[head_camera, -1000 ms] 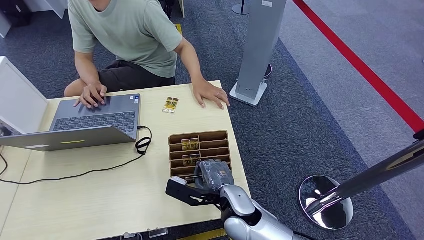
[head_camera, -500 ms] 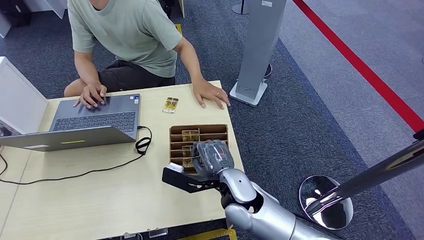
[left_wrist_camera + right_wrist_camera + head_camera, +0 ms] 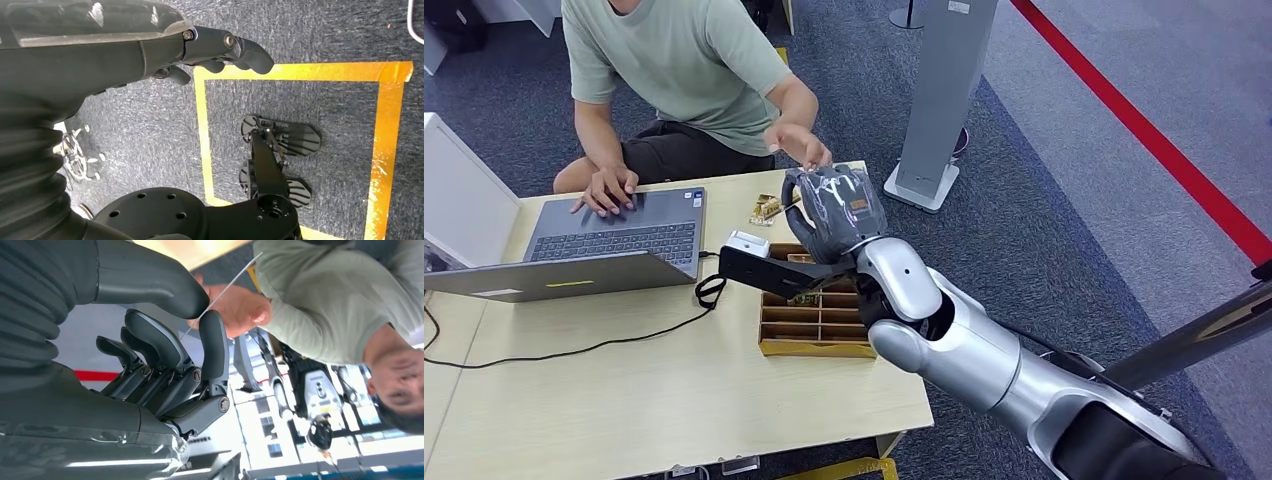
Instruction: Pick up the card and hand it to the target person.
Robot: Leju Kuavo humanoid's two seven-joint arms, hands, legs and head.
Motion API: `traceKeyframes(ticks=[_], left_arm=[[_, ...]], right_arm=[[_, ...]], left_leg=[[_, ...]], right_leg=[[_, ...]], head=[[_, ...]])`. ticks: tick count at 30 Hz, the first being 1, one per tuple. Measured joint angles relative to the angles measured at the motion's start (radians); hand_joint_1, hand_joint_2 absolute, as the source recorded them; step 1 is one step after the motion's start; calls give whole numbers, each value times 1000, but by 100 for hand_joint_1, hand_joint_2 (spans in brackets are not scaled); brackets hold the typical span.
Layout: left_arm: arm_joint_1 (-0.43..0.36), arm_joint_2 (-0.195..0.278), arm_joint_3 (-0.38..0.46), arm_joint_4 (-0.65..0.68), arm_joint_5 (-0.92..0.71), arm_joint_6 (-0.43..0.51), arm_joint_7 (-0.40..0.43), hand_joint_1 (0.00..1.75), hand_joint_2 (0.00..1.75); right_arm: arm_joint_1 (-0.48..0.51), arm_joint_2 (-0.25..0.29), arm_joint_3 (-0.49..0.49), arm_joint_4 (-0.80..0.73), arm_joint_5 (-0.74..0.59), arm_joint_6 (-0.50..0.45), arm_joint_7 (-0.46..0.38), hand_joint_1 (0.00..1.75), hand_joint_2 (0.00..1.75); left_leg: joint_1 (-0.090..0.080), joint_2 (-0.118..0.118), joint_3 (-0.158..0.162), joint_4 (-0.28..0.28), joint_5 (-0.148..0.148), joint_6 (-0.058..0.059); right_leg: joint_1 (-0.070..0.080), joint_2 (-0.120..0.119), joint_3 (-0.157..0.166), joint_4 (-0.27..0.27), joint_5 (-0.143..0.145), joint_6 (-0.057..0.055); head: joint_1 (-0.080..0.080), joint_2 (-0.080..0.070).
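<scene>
My right hand is raised over the far edge of the table, just below the person's lifted hand. In the right wrist view a thin white card shows edge-on, pinched between the thumb and a finger of my right hand, and its far end sticks out past the person's hand. A brown slotted card box stands under my forearm with a card in it. Another card lies flat on the table. My left hand hangs over the floor, holding nothing, fingers slightly curled.
An open laptop with a black cable takes the table's left half; the person's other hand rests on it. A white box sits at far left. A grey stand and a chrome pole stand to the right.
My right hand rose from the card box and moved away toward the person with the card. The person's hand lifted off the table to meet it.
</scene>
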Motion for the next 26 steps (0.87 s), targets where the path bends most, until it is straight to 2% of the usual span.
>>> traceKeyframes(ticks=[14, 18, 26], left_arm=[[-34, 0, -15, 0, -16, -4, 18, 0, 175], [-35, 0, -21, 0, -17, -4, 18, 0, 175], [-36, 0, -31, 0, -24, -7, 17, 0, 175]], right_arm=[[-149, 81, 73, 296, -27, -126, -109, 175, 175], [-165, 101, 86, 372, -35, -146, -117, 0, 175], [-168, 105, 103, 434, -38, -160, -99, 0, 175]], left_leg=[[0, 0, -1, 0, 0, 0], [0, 0, 0, 0, 0, 0], [0, 0, 0, 0, 0, 0]], right_leg=[[0, 0, 0, 1, 0, 0], [0, 0, 0, 1, 0, 0], [0, 0, -1, 1, 0, 0]], head=[[0, 0], [0, 0], [0, 0]])
